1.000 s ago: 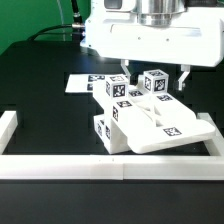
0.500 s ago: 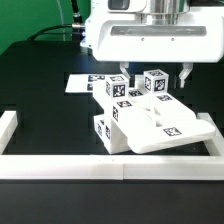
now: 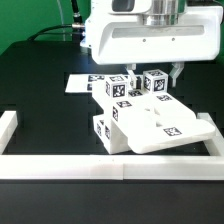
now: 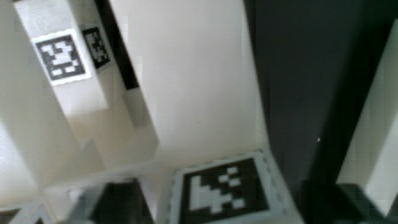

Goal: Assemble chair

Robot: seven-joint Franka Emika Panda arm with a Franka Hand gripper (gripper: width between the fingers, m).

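Observation:
The chair lies in joined white tagged pieces. A small cube-like piece (image 3: 155, 82) stands on the chair, and its tagged top (image 4: 222, 188) also shows at the bottom of the wrist view. My gripper (image 3: 156, 75) hangs straight over it, one finger (image 3: 135, 78) on each side, with narrow gaps still showing. In the wrist view the gripper (image 4: 228, 205) straddles the same piece with its dark fingers (image 4: 111, 198) beside it. A wide flat chair panel (image 3: 165, 128) lies in front, and a tilted piece (image 3: 118, 90) leans beside the cube. Long white pieces (image 4: 178, 80) run under the camera.
The marker board (image 3: 80, 82) lies on the black table behind the chair, toward the exterior view's left. A long white border rail (image 3: 110, 168) runs along the front, with a short one (image 3: 8, 128) at the exterior view's left. The arm's white housing (image 3: 150, 40) looms above.
The fingers have moved slightly inward and are still open around the cube-like piece. The hand has turned, but the pieces have not shifted.

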